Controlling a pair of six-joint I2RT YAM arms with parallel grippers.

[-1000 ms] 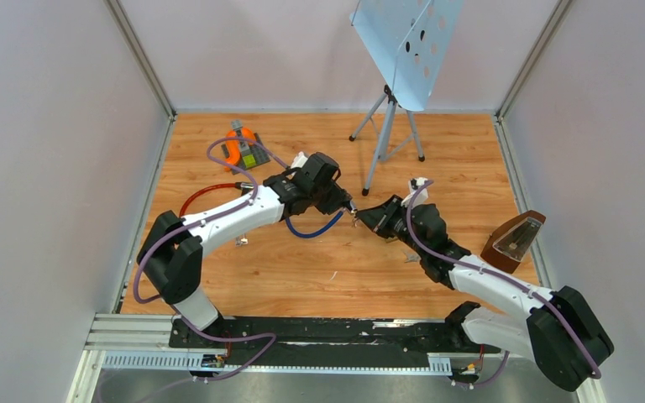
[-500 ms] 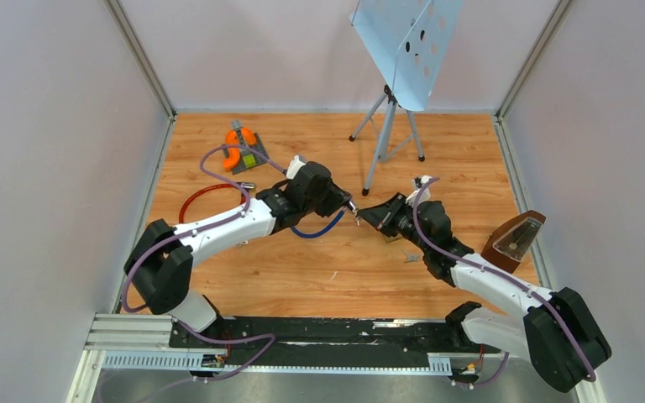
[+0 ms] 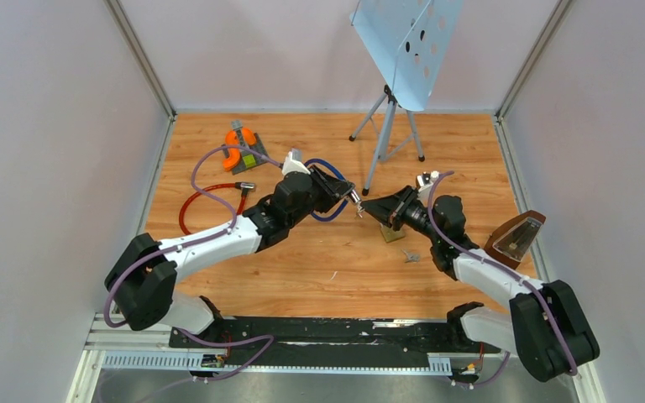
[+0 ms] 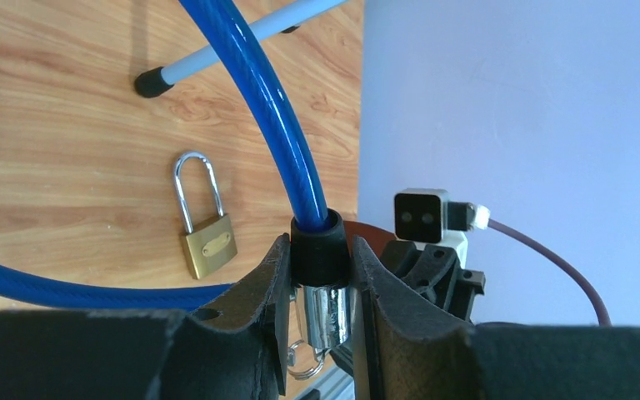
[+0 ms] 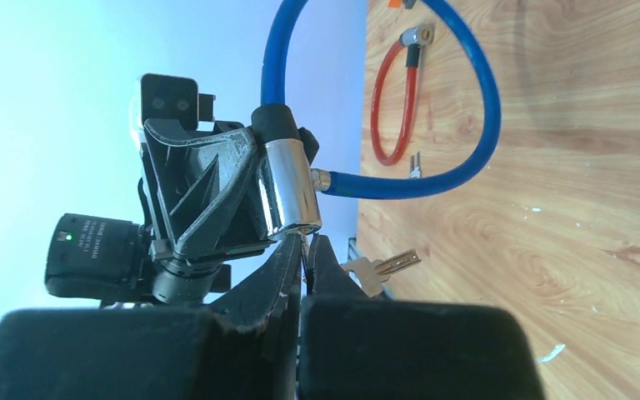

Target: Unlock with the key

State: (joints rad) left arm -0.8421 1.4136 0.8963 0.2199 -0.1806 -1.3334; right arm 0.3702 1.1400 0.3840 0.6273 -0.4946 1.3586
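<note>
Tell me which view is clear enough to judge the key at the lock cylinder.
Right wrist view: chrome lock cylinder sharp, streaked with glare; the right gripper is a dark blur, nearly hiding the key. Left wrist view: left gripper soft and shadowed, brass padlock crisp. Top external view: evenly lit, but the cylinder too small to judge.
</note>
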